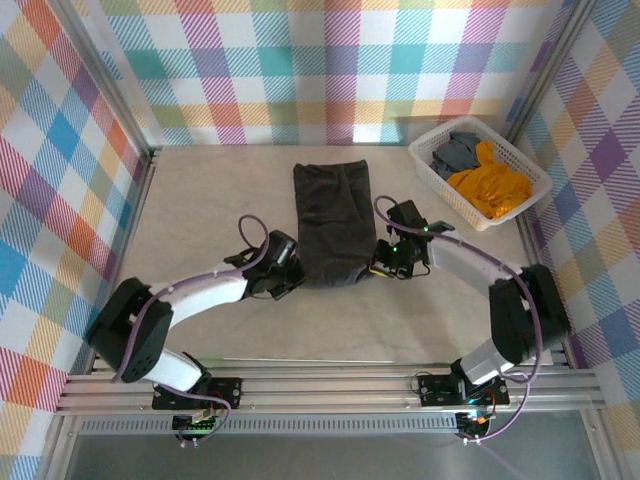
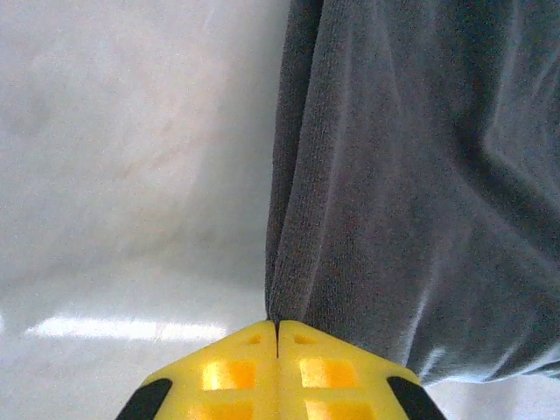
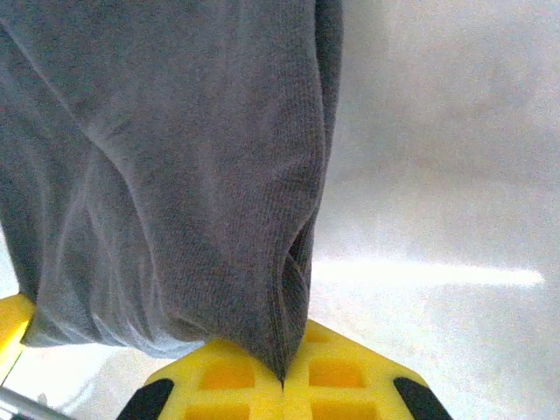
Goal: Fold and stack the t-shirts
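At near corners of the dark shirt (image 1: pixel 334 222), left gripper (image 2: pixel 276 327) and right gripper (image 3: pixel 282 378) pinch its hem, likely to fold it evenly.

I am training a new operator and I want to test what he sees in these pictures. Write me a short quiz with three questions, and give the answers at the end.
1. Open question: which shirts lie in the white basket?
2. Multiple choice: the left gripper and the right gripper are both shut on
A) the rim of the basket
B) the near end of the dark shirt
C) nothing
3. True or false: the dark shirt lies inside the basket.

Key
1. The orange shirt and the grey shirt.
2. B
3. False: it lies on the table, apart from the basket.
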Robot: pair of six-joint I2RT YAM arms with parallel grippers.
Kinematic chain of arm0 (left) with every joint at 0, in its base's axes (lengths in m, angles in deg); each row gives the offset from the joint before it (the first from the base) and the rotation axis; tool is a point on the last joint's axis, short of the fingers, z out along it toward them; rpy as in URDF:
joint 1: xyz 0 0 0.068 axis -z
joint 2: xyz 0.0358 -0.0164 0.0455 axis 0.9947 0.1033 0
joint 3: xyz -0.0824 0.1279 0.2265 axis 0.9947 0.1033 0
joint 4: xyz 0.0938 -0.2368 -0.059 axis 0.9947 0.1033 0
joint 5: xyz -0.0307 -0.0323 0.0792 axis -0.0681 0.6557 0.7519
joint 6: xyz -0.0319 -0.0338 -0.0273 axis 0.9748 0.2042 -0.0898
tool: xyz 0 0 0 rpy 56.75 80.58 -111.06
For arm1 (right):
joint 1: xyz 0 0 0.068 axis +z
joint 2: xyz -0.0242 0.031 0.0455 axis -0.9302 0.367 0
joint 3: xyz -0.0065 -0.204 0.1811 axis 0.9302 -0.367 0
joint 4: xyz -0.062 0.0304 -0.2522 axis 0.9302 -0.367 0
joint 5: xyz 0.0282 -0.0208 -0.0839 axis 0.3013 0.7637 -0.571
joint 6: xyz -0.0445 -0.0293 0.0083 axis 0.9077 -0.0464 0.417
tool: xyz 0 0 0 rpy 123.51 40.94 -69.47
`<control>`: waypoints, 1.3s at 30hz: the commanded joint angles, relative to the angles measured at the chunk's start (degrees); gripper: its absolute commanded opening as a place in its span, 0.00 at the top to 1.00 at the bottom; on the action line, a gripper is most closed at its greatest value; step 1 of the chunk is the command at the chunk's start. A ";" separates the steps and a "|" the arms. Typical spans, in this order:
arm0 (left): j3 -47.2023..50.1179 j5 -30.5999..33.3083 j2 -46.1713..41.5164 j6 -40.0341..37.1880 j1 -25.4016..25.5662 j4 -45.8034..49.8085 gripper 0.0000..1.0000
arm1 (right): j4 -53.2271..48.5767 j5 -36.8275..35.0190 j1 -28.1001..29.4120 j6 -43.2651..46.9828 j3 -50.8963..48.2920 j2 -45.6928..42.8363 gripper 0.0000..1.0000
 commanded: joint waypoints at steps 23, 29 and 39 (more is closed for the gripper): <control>-10.75 11.44 -26.52 7.79 10.94 20.24 1.00 | -21.69 2.64 5.66 -10.39 11.66 -17.64 1.00; -16.58 2.16 -16.69 4.31 -0.30 17.22 1.00 | -18.60 7.40 -0.35 -10.33 17.42 -8.04 1.00; -41.44 -5.70 15.76 -5.32 -17.28 18.32 1.00 | -16.22 12.88 -10.30 -7.15 45.31 25.58 1.00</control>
